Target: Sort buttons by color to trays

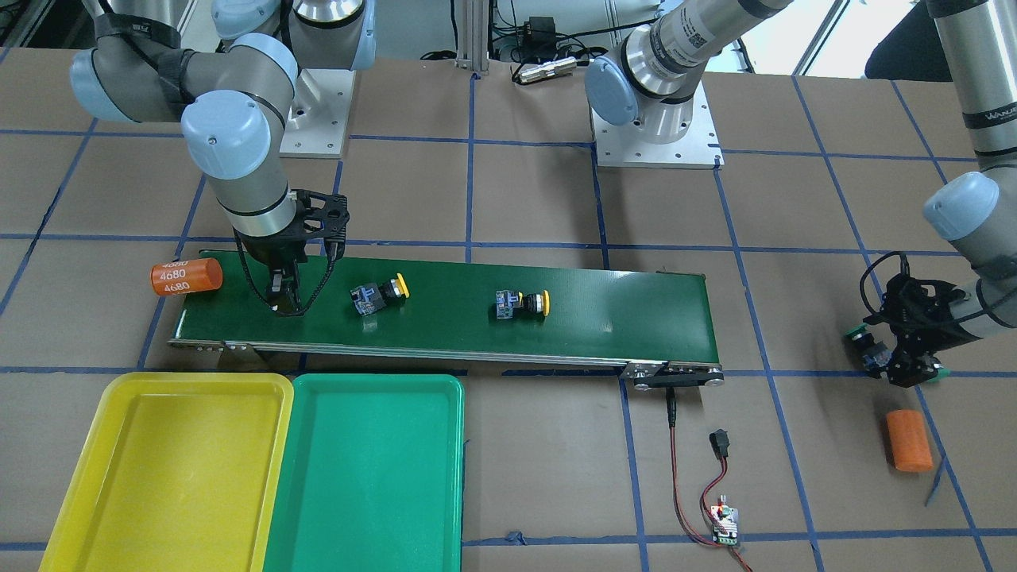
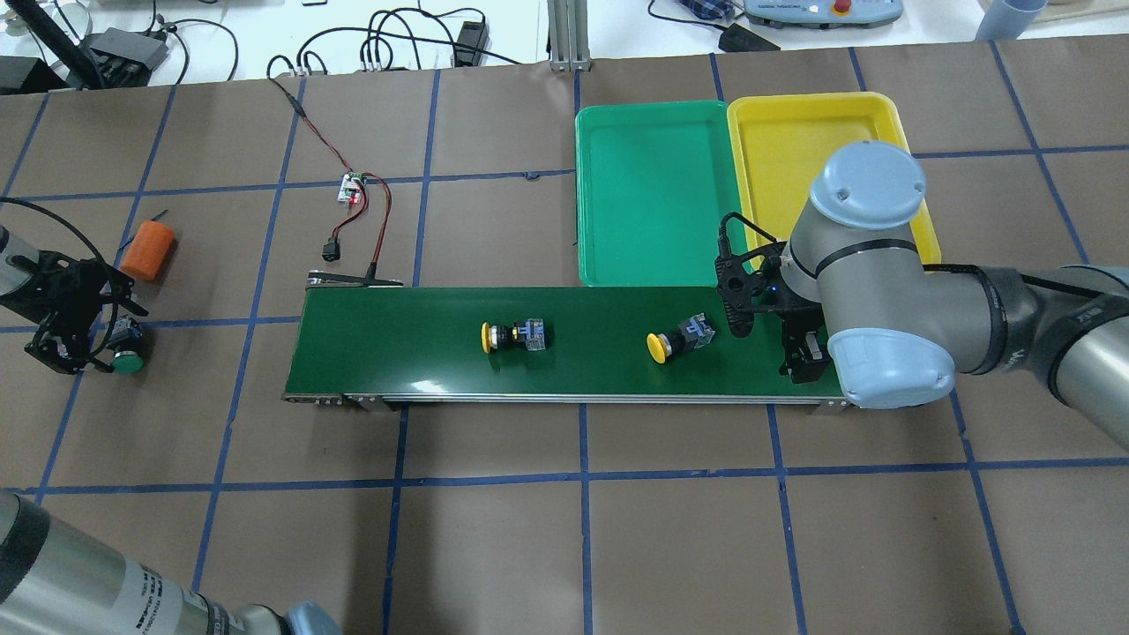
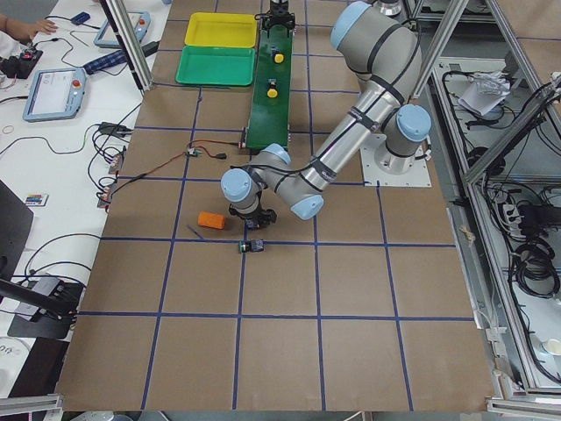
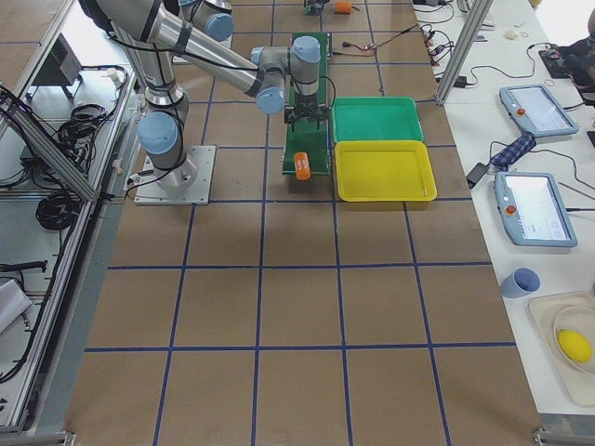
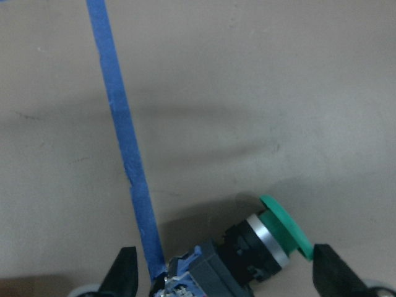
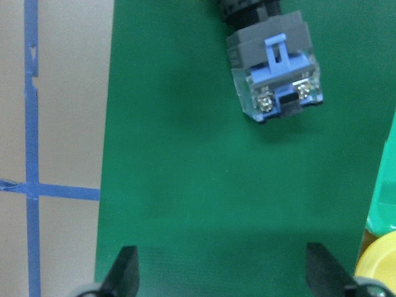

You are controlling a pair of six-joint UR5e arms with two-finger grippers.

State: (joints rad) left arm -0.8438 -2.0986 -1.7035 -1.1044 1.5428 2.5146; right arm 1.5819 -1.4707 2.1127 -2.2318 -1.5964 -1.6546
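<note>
Progress: nothing sorted yet. The yellow tray (image 1: 167, 477) and the green tray (image 1: 365, 477) are both bare.

Two yellow buttons lie on their sides on the conveyor belt (image 1: 620, 310). The near yellow button (image 1: 380, 295) is just ahead of the right gripper (image 6: 223, 257). The far yellow button (image 1: 522, 303) is further along the belt beyond it. Both trays sit just off the belt edge beside the right gripper, on the side away from the robot.

Right gripper: spread wide, low over the belt, nothing between the fingers. The wrist view shows only belt there, with the near button's grey-blue body in front of the tips, apart from them.

Left gripper (image 5: 224, 260): off the belt end, down at the table, also spread wide. One green button (image 5: 247, 247) lies on its side between the fingers, not clamped. Its cap is close to one finger; I can't tell if it touches.

Two green buttons are visible.

Left to do, as I judge it: close on that green button and carry it to the green tray, then the other green one; both yellows go to the yellow tray.
</note>
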